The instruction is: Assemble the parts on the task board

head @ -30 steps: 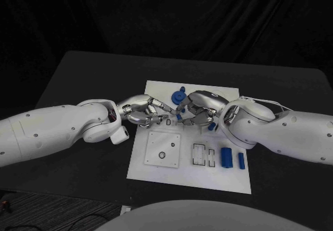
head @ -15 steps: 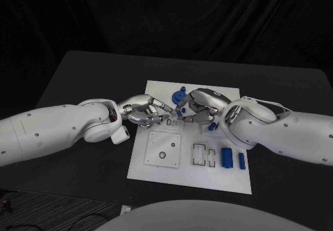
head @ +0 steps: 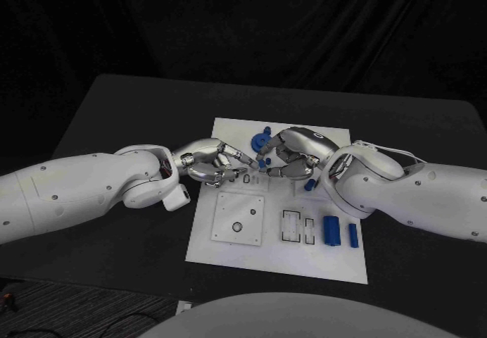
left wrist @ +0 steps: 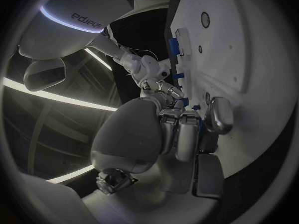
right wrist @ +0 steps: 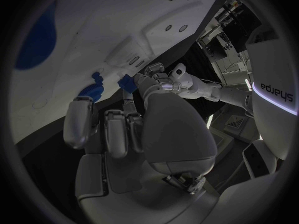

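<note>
Black bench, white task board (head: 254, 246) at its middle, and both hands meet over its far half, right hand (head: 289, 158) pinching a small blue part (right wrist: 126, 81), left hand (head: 208, 163) curled beside it, grip unclear — best lower it squarely.

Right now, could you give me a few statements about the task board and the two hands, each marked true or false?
1. Both hands meet over the middle of the task board. True.
2. Two blue cylinders lie side by side on the board's near right part. True.
3. The left hand rests on the bare table, off the board. False: it is over the board.
4. The right hand holds a red part. False: the part at its fingers is blue.
</note>
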